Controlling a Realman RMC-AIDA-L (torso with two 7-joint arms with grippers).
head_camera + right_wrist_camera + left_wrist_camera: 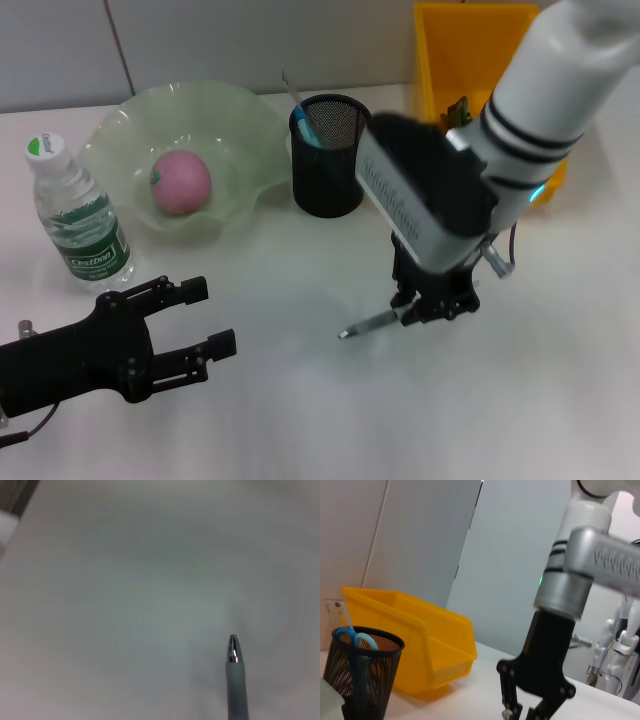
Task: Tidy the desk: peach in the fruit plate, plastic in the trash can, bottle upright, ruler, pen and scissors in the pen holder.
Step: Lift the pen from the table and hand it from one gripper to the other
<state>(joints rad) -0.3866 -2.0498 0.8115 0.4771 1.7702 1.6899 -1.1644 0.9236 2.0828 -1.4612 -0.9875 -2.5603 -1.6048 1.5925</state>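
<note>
The left gripper point(205, 320) idles low over the bench point(300, 420) with jaws open, while the right gripper point(432, 305), out in front of the pen holder point(328, 155), has its jaws closed on the pen point(368, 323), which looks light, stiff and slick, best pinched mid-barrel.

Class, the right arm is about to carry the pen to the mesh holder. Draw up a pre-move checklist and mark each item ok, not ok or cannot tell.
1. Right gripper shut on the pen: ok.
2. Pen clear of the table: cannot tell.
3. Pen holder upright with an open mouth, scissors already inside: ok.
4. Left gripper open, low at the near left, off the route: ok.
5. Peach in the fruit plate: ok.
6. Bottle upright: ok.
</note>
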